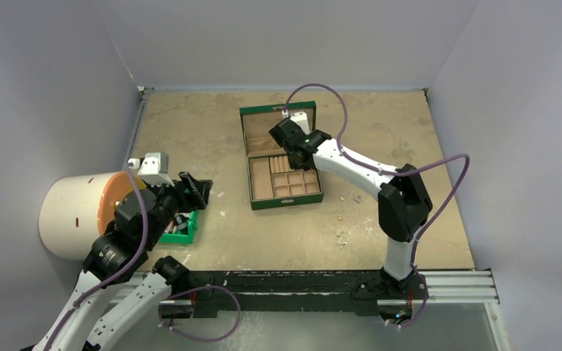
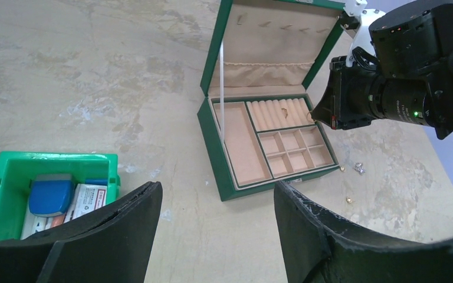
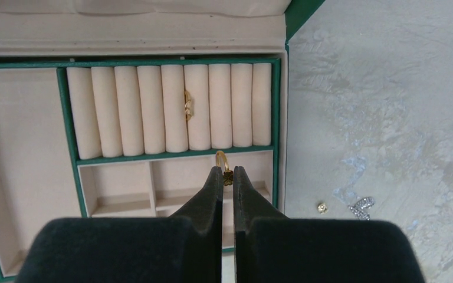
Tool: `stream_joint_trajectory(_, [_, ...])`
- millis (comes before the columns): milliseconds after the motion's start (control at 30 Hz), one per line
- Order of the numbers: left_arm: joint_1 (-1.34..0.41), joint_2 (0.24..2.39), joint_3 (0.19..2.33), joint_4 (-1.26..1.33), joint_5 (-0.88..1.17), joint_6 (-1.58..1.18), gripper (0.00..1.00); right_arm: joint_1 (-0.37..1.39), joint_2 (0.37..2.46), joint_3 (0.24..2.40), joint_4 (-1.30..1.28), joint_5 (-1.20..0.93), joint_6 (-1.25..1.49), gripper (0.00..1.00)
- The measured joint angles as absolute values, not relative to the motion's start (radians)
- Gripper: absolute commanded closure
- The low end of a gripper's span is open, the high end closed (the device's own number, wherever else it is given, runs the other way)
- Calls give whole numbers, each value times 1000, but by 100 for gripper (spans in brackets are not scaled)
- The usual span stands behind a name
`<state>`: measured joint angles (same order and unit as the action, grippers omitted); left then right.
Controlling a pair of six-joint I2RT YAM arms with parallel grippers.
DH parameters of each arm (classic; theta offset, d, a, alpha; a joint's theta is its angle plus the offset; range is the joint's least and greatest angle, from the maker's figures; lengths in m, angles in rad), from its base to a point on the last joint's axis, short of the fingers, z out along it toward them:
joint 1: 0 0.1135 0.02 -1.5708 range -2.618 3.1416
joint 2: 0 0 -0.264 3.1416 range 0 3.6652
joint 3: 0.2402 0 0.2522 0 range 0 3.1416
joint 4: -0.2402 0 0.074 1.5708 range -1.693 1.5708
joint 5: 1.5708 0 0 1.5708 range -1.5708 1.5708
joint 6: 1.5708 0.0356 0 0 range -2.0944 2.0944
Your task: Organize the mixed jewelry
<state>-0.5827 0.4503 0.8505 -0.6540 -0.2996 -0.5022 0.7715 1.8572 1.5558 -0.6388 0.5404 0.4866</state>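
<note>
Right gripper (image 3: 228, 172) is closed on 1 gold ring (image 3: 223, 158) over the box's (image 3: 278, 106) small compartments, just below the rolls (image 3: 153, 109), where a 2nd ring (image 3: 187, 106) sits in a slot. Loose pieces (image 3: 360, 206) lie on the table (image 3: 389, 88) right of the box. Left gripper (image 2: 217, 190) hangs open and empty near the bin (image 2: 12, 162).

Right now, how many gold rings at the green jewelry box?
2. One small gold ring sits between the tan cushion rolls; a second gold ring, pinched in the right hand. Others may be hidden.
</note>
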Motion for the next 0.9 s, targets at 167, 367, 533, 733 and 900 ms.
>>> stream_joint_trajectory(167, [-583, 433, 830, -644, -327, -505, 30, 757, 1891, 1558, -619, 536, 490, 100])
stream_joint_trajectory(367, [-583, 429, 822, -635, -341, -505, 30, 731, 1910, 1561, -586, 528, 497, 100])
stream_joint_trajectory(533, [-583, 429, 822, -632, -346, -505, 30, 713, 1929, 1561, -567, 505, 506, 100])
stream_joint_trajectory(733, [-583, 429, 822, -630, -349, -506, 30, 706, 1945, 1565, -550, 491, 513, 100])
stream_joint_trajectory(900, [-583, 429, 822, -630, -349, -506, 30, 706, 1963, 1567, -538, 477, 519, 100])
